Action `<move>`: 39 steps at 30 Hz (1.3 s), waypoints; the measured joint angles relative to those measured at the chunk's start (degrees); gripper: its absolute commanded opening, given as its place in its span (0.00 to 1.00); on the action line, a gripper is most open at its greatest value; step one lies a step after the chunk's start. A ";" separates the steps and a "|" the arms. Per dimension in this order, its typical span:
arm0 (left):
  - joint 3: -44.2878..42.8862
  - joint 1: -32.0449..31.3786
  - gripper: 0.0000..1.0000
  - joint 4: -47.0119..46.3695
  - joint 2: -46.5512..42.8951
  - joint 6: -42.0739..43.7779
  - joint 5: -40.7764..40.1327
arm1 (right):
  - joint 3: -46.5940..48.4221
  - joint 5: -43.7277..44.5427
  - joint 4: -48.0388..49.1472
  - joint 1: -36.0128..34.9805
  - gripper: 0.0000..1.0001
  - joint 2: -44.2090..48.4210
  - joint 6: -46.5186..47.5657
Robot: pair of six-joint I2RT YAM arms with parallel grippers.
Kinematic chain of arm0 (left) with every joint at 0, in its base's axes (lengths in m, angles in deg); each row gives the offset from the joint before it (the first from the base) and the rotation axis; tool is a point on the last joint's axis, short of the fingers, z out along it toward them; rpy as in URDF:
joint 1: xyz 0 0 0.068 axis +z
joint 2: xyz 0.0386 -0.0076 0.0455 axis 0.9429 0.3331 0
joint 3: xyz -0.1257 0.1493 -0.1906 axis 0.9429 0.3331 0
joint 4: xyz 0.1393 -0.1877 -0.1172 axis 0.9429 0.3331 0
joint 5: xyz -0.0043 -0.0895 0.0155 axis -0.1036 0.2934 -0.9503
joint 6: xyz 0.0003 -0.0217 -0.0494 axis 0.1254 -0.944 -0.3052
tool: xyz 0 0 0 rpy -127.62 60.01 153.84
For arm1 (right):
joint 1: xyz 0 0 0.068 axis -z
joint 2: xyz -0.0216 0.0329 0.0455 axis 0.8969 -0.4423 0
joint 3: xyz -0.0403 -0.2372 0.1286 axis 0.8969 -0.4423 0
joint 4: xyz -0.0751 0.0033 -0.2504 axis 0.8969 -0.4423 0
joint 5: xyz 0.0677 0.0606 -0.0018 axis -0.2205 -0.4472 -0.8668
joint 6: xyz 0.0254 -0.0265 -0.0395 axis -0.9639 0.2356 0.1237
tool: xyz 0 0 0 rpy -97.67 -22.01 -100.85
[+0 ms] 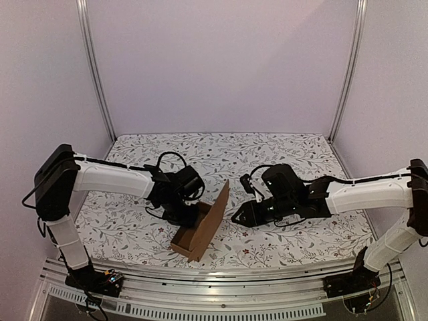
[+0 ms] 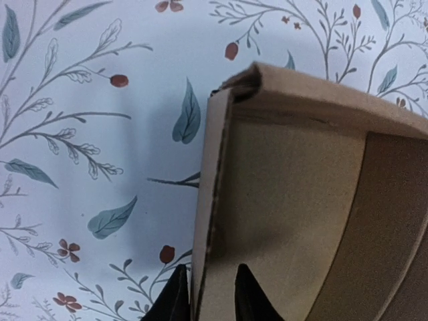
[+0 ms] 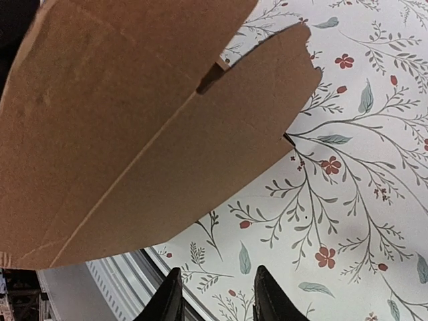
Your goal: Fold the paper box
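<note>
**Half-folded paper box (image 1: 200,231) between two arms on a floral cloth (image 1: 301,154)**
Top view: the box sits near the front edge with one panel upright. The left gripper (image 1: 194,212) is at it and the right gripper (image 1: 235,218) is just beside it. Left wrist: the left gripper straddles a side wall. Right wrist: the right gripper's fingers (image 3: 267,301) are slightly parted and empty, clear of the raised panel.

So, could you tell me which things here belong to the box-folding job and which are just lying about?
Job: paper box, partly folded; left gripper, astride its wall; right gripper, open near its raised flap.
Just there: floral tablecloth; metal rail at the near edge.
</note>
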 measured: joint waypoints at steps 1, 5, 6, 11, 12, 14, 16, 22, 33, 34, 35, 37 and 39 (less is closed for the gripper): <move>0.44 -0.09 0.25 -0.92 -0.44 -1.14 0.17 | 0.37 -0.20 0.59 -0.22 0.29 -0.61 -0.37; 2.10 -0.66 0.25 -5.16 -1.88 -5.68 0.83 | 2.25 -1.18 1.64 -0.68 0.23 -2.19 -1.07; 2.54 -0.83 0.25 -6.23 -2.05 -6.91 1.25 | 2.64 -1.31 1.84 -0.72 0.22 -2.47 -1.09; 4.13 -1.81 0.29 -10.40 -2.14 -12.31 2.19 | 3.76 -1.38 2.54 -0.92 0.19 -3.32 -1.70; 4.33 -1.99 0.30 -11.13 -2.14 -13.29 2.47 | 3.78 -1.31 2.51 -0.94 0.19 -3.43 -1.77; 4.81 -2.29 0.31 -12.81 -2.14 -14.97 2.82 | 4.09 -1.09 2.40 -0.98 0.18 -3.87 -1.92; 5.35 -2.64 0.33 -14.53 -2.14 -16.85 3.08 | 4.68 -0.90 2.21 -0.98 0.16 -4.33 -1.92; 7.69 -3.98 0.36 -20.04 -2.16 -21.88 3.96 | 7.48 0.68 0.74 -0.96 0.15 -5.29 -1.22; 16.28 -6.40 0.43 -34.40 -4.83 -32.61 1.42 | 11.98 0.55 -2.95 2.86 0.14 -9.49 4.00; 16.50 -6.56 0.45 -35.56 -4.81 -33.27 1.20 | 12.46 0.31 -3.56 3.26 0.14 -9.92 4.72; 16.55 -6.67 0.47 -37.03 -4.76 -33.94 1.03 | 12.96 0.13 -4.07 3.65 0.14 -10.34 5.42; 16.55 -6.88 0.51 -40.02 -4.66 -34.91 1.01 | 13.70 -0.44 -4.74 4.35 0.14 -11.10 6.64; 16.57 -7.06 0.53 -42.56 -4.66 -35.58 1.01 | 14.29 -1.18 -5.33 4.92 0.14 -11.93 7.93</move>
